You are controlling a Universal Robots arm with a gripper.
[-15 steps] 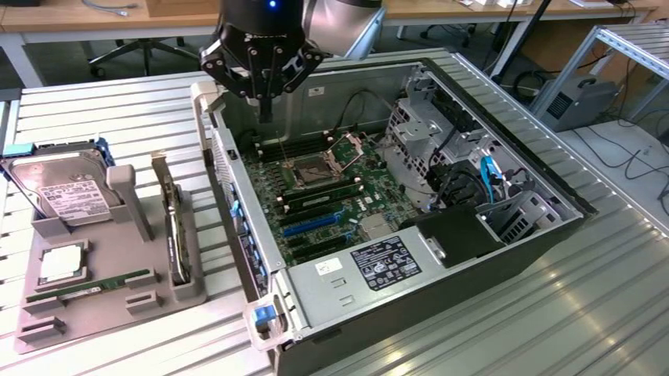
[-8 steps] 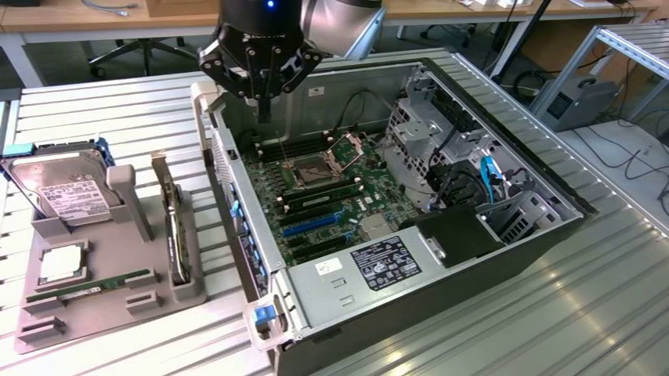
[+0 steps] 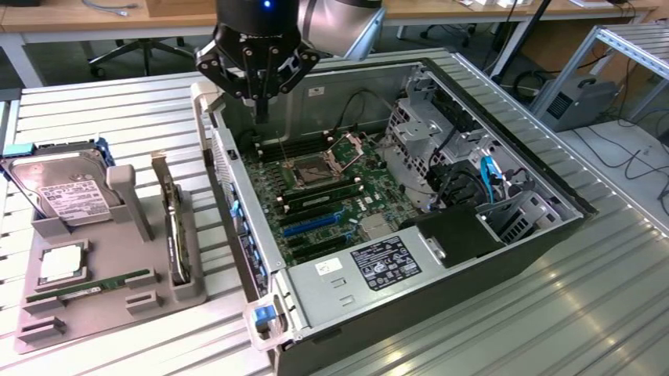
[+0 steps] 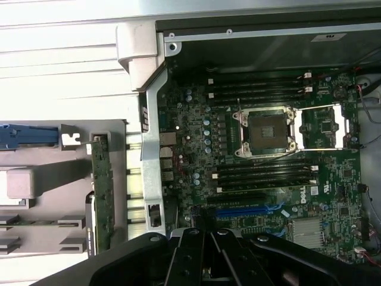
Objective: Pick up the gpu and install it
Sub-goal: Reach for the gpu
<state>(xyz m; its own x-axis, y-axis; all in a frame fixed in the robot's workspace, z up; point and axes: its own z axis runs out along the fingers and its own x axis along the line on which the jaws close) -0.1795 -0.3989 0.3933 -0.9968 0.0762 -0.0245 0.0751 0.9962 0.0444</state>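
Grey holder (image 3: 105, 313) sits on the slatted worktop (image 3: 125, 110) just beside the open PC case (image 3: 324, 298); in the holder the exterior view picks out a RAM stick (image 3: 89, 288) standing on its long edge, the gpu (image 3: 172, 227) standing on edge in its slot, and a hard drive (image 3: 63, 192) upright further back; wrist view looks down on the motherboard (image 4: 196, 149) and its CPU socket (image 4: 266, 131); farthest off, the pincer (image 3: 259, 100) hangs over the case's far end, fingers together, well apart from the gpu.

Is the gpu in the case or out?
Out. The gpu stands on edge in the grey holder beside the case; the blue slot inside is bare.
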